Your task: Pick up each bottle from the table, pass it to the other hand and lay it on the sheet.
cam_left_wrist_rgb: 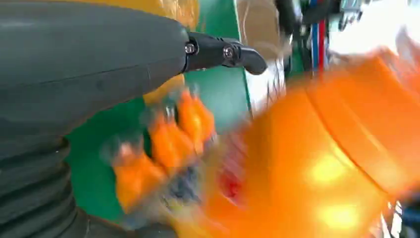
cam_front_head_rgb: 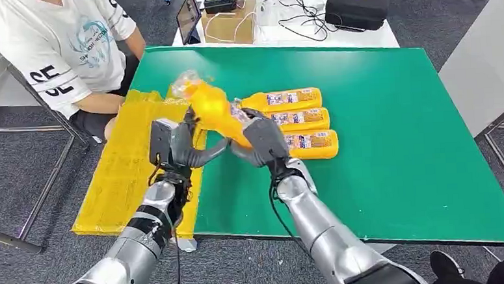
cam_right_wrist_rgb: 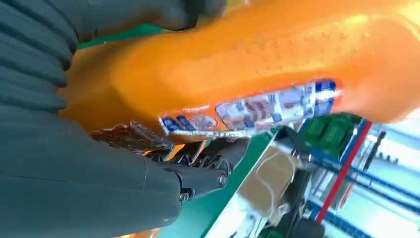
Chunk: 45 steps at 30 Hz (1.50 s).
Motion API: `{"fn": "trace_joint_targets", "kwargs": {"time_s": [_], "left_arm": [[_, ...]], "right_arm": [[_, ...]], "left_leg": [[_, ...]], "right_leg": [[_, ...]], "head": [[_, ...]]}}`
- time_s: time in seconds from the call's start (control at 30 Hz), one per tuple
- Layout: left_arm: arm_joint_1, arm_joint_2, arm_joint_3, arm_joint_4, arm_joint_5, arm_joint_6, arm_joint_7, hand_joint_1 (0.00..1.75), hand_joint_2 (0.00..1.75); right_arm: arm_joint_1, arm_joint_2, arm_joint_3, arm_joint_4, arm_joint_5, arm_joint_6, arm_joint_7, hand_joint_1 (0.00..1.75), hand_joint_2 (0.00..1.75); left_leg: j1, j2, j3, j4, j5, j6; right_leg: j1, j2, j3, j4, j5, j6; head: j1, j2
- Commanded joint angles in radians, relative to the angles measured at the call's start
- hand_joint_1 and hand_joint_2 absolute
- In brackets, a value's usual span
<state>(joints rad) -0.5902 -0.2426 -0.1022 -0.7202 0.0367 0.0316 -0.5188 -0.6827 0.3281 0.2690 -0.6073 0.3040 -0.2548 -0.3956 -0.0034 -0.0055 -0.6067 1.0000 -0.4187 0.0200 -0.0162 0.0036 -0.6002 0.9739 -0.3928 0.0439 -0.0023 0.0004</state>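
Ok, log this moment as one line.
phase: handover | right hand: holds bottle | left hand: at bottle, grip unclear | table: three bottles | sheet: bare

I see a person in a white shirt [cam_front_head_rgb: 68, 47] sitting by the worktop [cam_front_head_rgb: 392, 141], and a black case [cam_front_head_rgb: 356, 5] behind it.

Motion blur smears the bottle [cam_left_wrist_rgb: 317, 168]; the right hand's fingers [cam_right_wrist_rgb: 198, 158] lie mostly hidden.
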Motion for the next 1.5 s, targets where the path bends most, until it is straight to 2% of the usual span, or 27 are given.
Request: {"fn": "trace_joint_targets", "kwargs": {"time_s": [0.03, 0.43, 0.67, 0.83, 0.87, 0.9, 0.93, 1.07, 1.37, 1.5], "left_arm": [[-0.044, -0.018, 0.026, -0.03, 0.122, -0.116, 0.042, 0.0, 1.75], [-0.036, -0.016, 0.01, -0.064, 0.172, -0.149, 0.041, 0.0, 1.75], [-0.02, -0.008, -0.012, -0.109, 0.179, -0.144, 0.043, 0.0, 1.75], [-0.02, 0.002, -0.024, -0.108, 0.174, -0.157, 0.045, 0.0, 1.75], [-0.016, 0.005, -0.025, -0.105, 0.175, -0.159, 0.046, 1.75, 1.75], [-0.014, 0.009, -0.031, -0.101, 0.168, -0.161, 0.047, 1.75, 1.75], [-0.012, 0.009, -0.03, -0.098, 0.168, -0.16, 0.046, 1.75, 1.75], [0.001, 0.006, 0.001, -0.093, 0.176, -0.113, 0.034, 1.75, 1.75], [0.017, 0.013, 0.019, -0.112, 0.191, -0.108, 0.045, 1.75, 1.75], [0.034, 0.037, 0.055, -0.111, 0.199, -0.063, 0.046, 1.75, 1.75]], "right_arm": [[-0.058, 0.021, 0.093, 0.128, -0.008, 0.011, -0.02, 1.75, 1.75], [-0.04, 0.021, 0.123, 0.116, -0.036, 0.021, -0.035, 1.75, 1.75], [0.001, 0.021, 0.227, 0.092, -0.034, 0.047, -0.033, 1.75, 1.75], [-0.005, 0.021, 0.245, 0.106, -0.013, 0.035, -0.023, 1.75, 1.75], [-0.008, 0.021, 0.247, 0.112, -0.003, 0.023, -0.01, 1.48, 1.75], [-0.005, 0.02, 0.238, 0.109, -0.007, 0.009, -0.008, 0.07, 1.75], [-0.004, 0.019, 0.234, 0.108, -0.007, -0.004, -0.007, 0.0, 1.75], [0.027, -0.007, 0.178, 0.054, -0.036, -0.02, -0.004, 0.0, 1.75], [0.048, -0.02, 0.148, 0.021, -0.054, -0.028, -0.009, 0.0, 1.75], [0.073, -0.056, 0.102, -0.027, -0.081, -0.035, -0.017, 0.0, 1.75]], "left_leg": [[0.001, 0.001, 0.001, 0.002, -0.002, -0.001], [0.002, 0.001, 0.002, 0.002, -0.002, -0.002], [0.001, 0.001, 0.001, 0.0, -0.002, -0.001], [0.001, 0.0, 0.0, 0.0, -0.001, -0.001], [0.001, 0.001, 0.0, 0.001, -0.002, -0.002], [0.002, 0.001, 0.002, 0.002, -0.003, -0.002], [0.001, 0.001, 0.0, 0.0, -0.001, -0.001], [0.002, 0.0, 0.003, 0.001, -0.003, -0.002], [0.001, 0.001, 0.002, 0.0, -0.002, -0.002], [0.001, 0.0, 0.002, 0.0, -0.002, -0.002]], "right_leg": [[0.002, 0.001, 0.001, 0.001, -0.001, -0.002], [0.002, -0.001, 0.002, 0.001, -0.002, -0.002], [0.001, 0.0, 0.001, 0.0, -0.001, -0.002], [0.001, -0.001, 0.0, 0.0, -0.001, -0.002], [0.002, 0.0, 0.0, 0.0, -0.002, -0.002], [0.003, 0.0, 0.002, 0.001, -0.003, -0.003], [0.001, 0.0, 0.0, 0.0, -0.001, -0.002], [0.002, -0.001, 0.003, 0.0, -0.003, -0.002], [0.001, 0.0, 0.001, 0.0, -0.002, -0.002], [0.002, -0.001, 0.002, -0.001, -0.002, -0.002]], "head": [[0.0, 0.0], [0.0, 0.0], [0.0, 0.0], [0.0, 0.0], [0.0, 0.0], [0.0, 0.0], [0.0, 0.0], [0.0, 0.0], [0.0, 0.0], [0.0, 0.0]]}}
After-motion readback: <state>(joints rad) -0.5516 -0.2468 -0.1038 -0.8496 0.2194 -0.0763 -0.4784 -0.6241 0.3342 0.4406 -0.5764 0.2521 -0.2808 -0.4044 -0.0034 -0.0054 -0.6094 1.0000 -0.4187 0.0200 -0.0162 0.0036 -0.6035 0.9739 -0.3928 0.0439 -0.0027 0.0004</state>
